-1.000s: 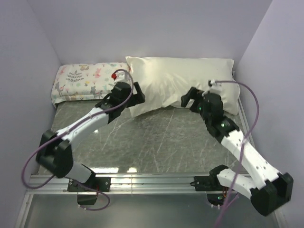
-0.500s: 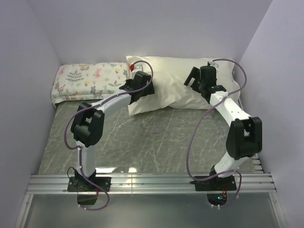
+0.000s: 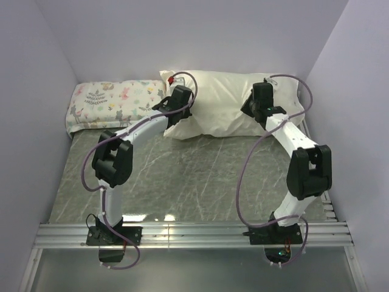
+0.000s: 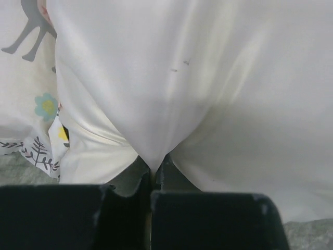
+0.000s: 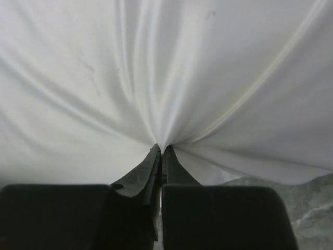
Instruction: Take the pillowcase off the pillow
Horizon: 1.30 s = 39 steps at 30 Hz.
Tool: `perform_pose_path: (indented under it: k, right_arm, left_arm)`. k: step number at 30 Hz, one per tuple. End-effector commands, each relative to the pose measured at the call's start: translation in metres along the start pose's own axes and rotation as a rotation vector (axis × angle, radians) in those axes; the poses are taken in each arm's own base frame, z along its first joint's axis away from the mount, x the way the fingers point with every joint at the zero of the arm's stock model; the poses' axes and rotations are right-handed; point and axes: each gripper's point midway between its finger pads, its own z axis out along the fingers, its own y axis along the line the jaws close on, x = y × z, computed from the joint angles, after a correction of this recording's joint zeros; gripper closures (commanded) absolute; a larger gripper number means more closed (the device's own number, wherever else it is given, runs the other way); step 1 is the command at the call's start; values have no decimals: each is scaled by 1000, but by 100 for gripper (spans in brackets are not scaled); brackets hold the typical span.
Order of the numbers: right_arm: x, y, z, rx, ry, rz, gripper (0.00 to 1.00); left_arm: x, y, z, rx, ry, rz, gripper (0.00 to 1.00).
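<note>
The cream, slightly glossy pillowcase (image 3: 222, 103) covers a plump pillow at the back of the table; the pillow itself is hidden inside it. My left gripper (image 3: 179, 108) is shut on a pinch of the pillowcase near its left end, and the cloth (image 4: 156, 104) gathers into a point at the closed fingertips (image 4: 155, 169). My right gripper (image 3: 255, 109) is shut on the pillowcase near its right part. Folds of fabric (image 5: 166, 78) fan out from the tips of the right gripper (image 5: 162, 150).
A smaller pillow printed with animals and leaves (image 3: 112, 103) lies at the back left, touching the pillowcase; its print shows in the left wrist view (image 4: 31, 62). Purple walls close in at the left, back and right. The grey-green table (image 3: 194, 176) stretches to the metal rail (image 3: 194, 234).
Both arms reached farther back onto the pillowcase and both grippers went from open to shut, each pinching fabric. The pillowcase's near edge has bunched up slightly.
</note>
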Motion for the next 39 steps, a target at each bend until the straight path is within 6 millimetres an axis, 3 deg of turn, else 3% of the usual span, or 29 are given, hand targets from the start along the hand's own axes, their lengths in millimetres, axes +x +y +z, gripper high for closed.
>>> perform_pose_path:
  k: [1,2,4,5,6,9,13,14,16,17,20,21,23,24,28,30,31,34,36,39]
  right_arm:
    - [-49,-5,-52,-9,-150,28,100]
    - [-52,-5,-61,-20,-164,32,100]
    - [-60,-6,-85,-52,-196,48,100]
    - [-57,-6,-91,-69,-191,48,100]
    - [-62,-3,-106,-89,-213,52,100]
    - [-56,2,-130,-163,-212,55,100]
    - [-36,10,-147,-259,-173,49,100]
    - [-21,12,-147,-279,-143,40,100]
    - [-11,22,-154,-323,-121,17,100]
    - [7,41,-160,-365,-87,-19,100]
    - [36,72,-175,-400,-67,-89,100]
    - [66,98,-186,-462,-15,-129,100]
    - [87,114,-189,-479,7,-151,100]
    - [111,126,-193,-506,56,-168,100]
    - [170,163,-206,-617,154,-184,100]
    - [195,177,-206,-631,184,-208,100]
    - [210,189,-218,-673,202,-225,100]
    - [222,218,-230,-751,214,-242,100]
    - [222,219,-229,-740,200,-252,100]
    - [207,210,-237,-743,140,-243,85]
  left_arm:
    - [-90,-32,-74,75,-194,28,100]
    - [-110,-40,-95,93,-237,23,100]
    - [-119,-56,-123,122,-266,51,100]
    - [-135,-61,-147,148,-308,40,100]
    - [-137,-68,-164,164,-320,51,100]
    - [-155,-65,-211,208,-368,19,100]
    - [-150,-29,-255,196,-385,-50,100]
    - [-141,-10,-269,192,-388,-70,100]
    - [-131,12,-282,171,-399,-134,100]
    - [-118,32,-293,159,-404,-157,100]
    - [-94,67,-303,110,-396,-234,100]
    - [-90,72,-303,108,-392,-268,99]
    - [-75,82,-303,103,-371,-284,93]
    - [-70,85,-303,95,-357,-291,89]
    - [-62,91,-309,96,-332,-291,31]
    - [-64,82,-315,156,-327,-285,22]
    - [-68,78,-319,181,-334,-292,18]
    - [-63,66,-309,199,-295,-277,14]
    - [-53,59,-295,196,-251,-258,14]
    - [-37,47,-266,185,-201,-244,12]
